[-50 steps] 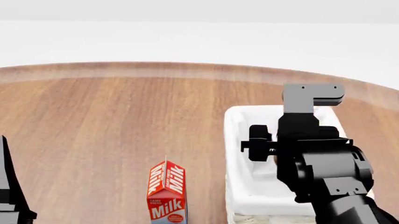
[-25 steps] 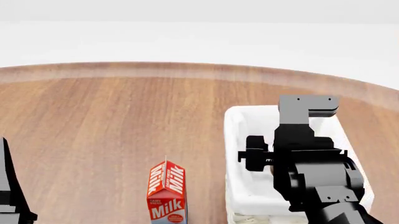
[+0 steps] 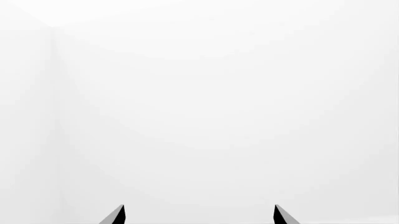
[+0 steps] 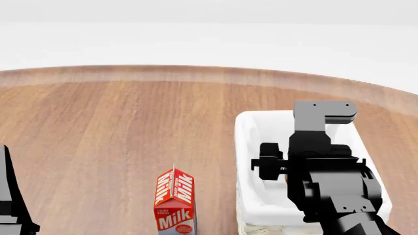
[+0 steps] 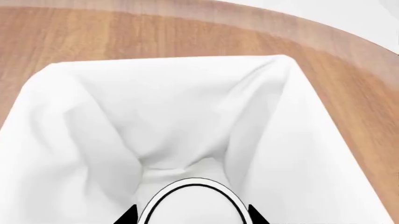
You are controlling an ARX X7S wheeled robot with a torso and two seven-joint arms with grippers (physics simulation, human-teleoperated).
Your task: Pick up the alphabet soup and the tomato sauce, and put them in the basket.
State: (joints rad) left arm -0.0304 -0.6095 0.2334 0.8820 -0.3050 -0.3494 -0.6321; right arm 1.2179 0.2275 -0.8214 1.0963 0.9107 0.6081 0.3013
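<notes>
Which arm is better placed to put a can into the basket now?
The right. Its gripper hangs over the basket with a can top between its fingertips; the left gripper faces blank white.

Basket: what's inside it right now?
Right wrist view shows the basket's white liner and one can top between the right gripper fingertips. Its label is hidden, so which can is unclear; the floor beneath is covered.

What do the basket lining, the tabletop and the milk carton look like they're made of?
The basket lining looks like soft matte white cloth: it folds and creases down into the corners. The tabletop reads as wood or wood-look laminate, with streaked brown grain and a faint sheen. The milk carton seems printed paperboard, judging by its gabled top and flat red-and-white panels.
</notes>
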